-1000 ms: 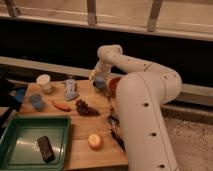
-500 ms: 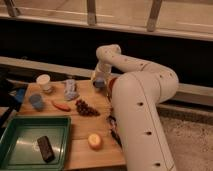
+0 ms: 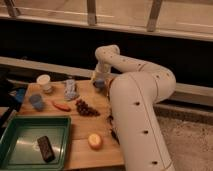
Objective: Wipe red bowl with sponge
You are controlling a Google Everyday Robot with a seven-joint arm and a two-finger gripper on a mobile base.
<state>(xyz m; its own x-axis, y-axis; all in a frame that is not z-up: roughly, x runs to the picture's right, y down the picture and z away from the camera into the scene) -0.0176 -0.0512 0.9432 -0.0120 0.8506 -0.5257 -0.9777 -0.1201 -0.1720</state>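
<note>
Pincer: the pincer (image 3: pixel 99 79) hangs from the white arm (image 3: pixel 140 95) over the far edge of the tabletop (image 3: pixel 80 129); whether it is clenched or released cannot be told.
Sponge: the sponge (image 3: pixel 100 85) is a pale-blue patch right at the pincer's tip, its outline unclear.
Red bowl: the red bowl cannot be made out; the arm covers the spot just right of the sponge.
Cut off: the green tray (image 3: pixel 59 120) runs off the frame's lower left, with a dark block (image 3: pixel 46 148) inside.
Hard to read: a crumpled bluish-grey item (image 3: pixel 71 89).
Tabletop: light wood carrying a white cup (image 3: pixel 44 81), blue cup (image 3: pixel 36 101), dark grapes (image 3: pixel 86 108) and a yellow-orange fruit (image 3: pixel 95 141).
Room: a dark wall behind, railing posts above, and a speckled floor (image 3: pixel 192 145) at right.
</note>
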